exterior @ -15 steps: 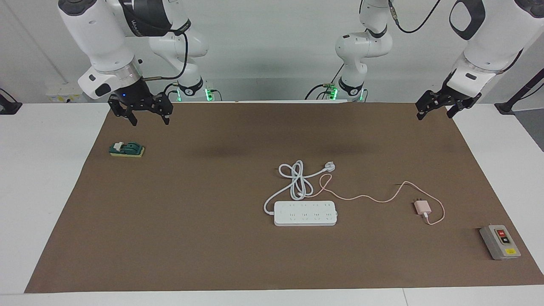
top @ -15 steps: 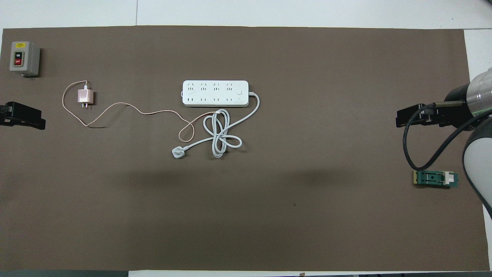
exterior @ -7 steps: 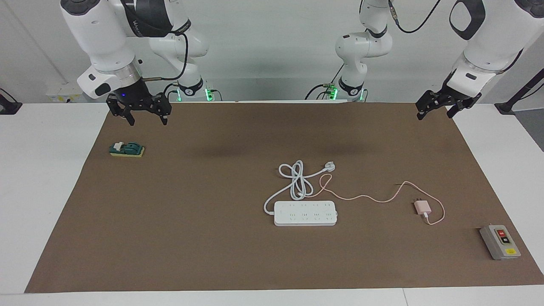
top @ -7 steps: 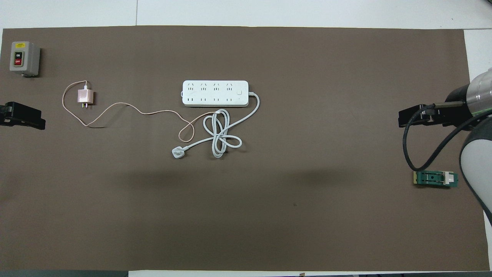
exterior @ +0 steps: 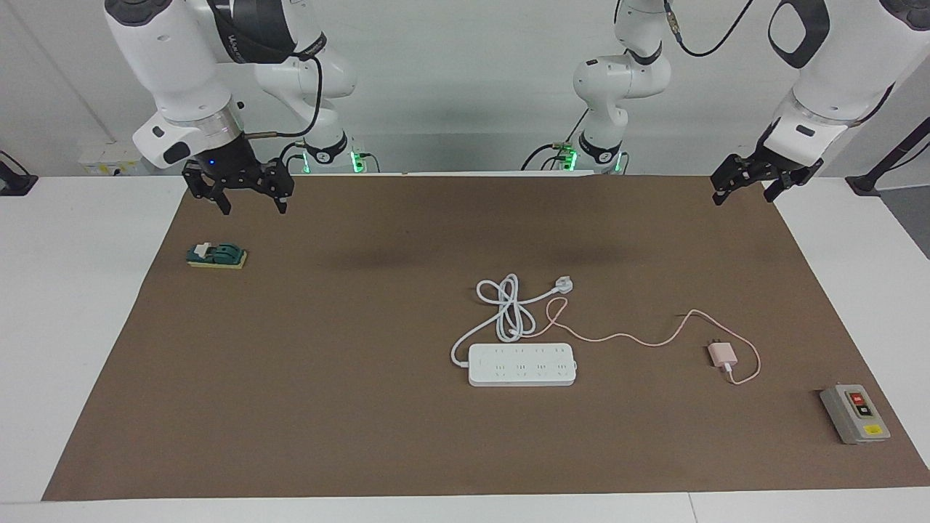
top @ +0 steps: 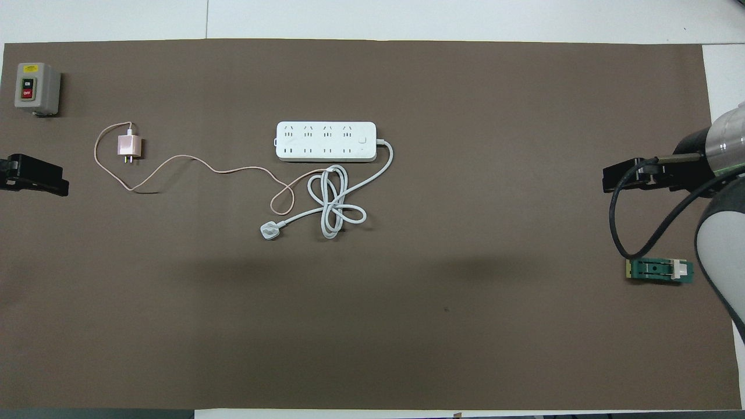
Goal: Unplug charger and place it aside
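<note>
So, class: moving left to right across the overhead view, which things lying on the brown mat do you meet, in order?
Grey on/off switch box → pink charger → white three-pin plug → white power strip → green knife switch.

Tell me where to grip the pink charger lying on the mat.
Grip the charger across its cube body's two flat side faces, coming straight down. It lies flat, prongs toward the robots, cable leaving the end away from them, so both ends are cluttered. The left hand hangs at its end of the table.
</note>
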Tool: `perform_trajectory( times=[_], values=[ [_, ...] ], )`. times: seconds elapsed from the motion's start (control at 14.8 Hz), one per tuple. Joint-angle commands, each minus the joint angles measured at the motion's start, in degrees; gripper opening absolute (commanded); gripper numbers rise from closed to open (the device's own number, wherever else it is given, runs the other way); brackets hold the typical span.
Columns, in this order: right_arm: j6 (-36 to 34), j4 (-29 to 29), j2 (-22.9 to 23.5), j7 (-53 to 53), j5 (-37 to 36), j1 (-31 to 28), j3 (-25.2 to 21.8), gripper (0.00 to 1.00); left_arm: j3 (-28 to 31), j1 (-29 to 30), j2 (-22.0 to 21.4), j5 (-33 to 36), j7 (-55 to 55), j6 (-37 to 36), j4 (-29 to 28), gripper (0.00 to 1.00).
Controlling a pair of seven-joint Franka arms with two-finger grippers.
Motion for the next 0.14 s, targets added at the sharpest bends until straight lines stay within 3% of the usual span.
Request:
perform_trajectory(
  times=[0.0, 0.07],
  values=[
    [0.43, -1.22, -1.22, -1.19, -0.83, -1.13, 0.71, 1.00, 0.21, 0.10, -1.52, -0.58, 0.30, 0.68, -1.82, 1.00],
    [0.34, -1.22, -1.22, -1.19, -0.75, -1.22, 0.71, 1.00, 0.21, 0.10, -1.52, -0.58, 0.30, 0.68, -1.82, 1.00]
  ],
)
